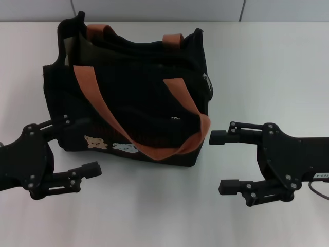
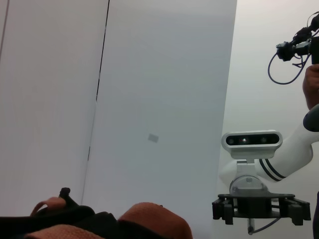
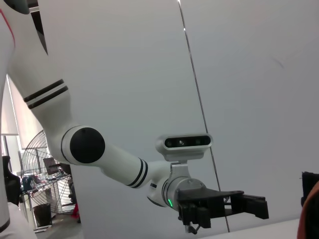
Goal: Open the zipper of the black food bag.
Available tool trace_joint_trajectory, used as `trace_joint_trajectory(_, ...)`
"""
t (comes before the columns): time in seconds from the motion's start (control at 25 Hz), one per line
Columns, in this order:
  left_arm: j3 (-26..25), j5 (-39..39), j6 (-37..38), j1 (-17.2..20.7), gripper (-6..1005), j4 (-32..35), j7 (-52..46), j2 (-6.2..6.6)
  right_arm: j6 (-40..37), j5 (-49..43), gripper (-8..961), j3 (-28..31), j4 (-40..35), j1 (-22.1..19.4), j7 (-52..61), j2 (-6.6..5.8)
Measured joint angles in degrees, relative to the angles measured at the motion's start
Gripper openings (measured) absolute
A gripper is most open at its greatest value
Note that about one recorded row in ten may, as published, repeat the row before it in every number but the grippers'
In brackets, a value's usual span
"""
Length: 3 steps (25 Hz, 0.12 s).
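Black food bag (image 1: 139,98) gaping, inside unclear, left pincer (image 1: 79,146) and right pincer (image 1: 220,160) spread beside it

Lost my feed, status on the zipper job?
Left pincer open at bag front corner. Right pincer open beside bag, empty. Strap draped over the front.

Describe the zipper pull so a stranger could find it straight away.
Start at the black food bag standing on the white table, between the left gripper and right gripper. Go to the bag's upper corner on the robot's right. The small silvery zipper pull hangs there, the only shiny metal against black fabric and orange-brown straps.
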Motion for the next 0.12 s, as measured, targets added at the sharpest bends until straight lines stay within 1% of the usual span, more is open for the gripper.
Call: trace_joint_trajectory(0.12, 0.0, -0.1, 0.0, -0.1, 838, 0.0, -0.1, -0.03, -0.1, 0.4, 820, -0.3, 0.1, 0.3, 0.0, -0.01)
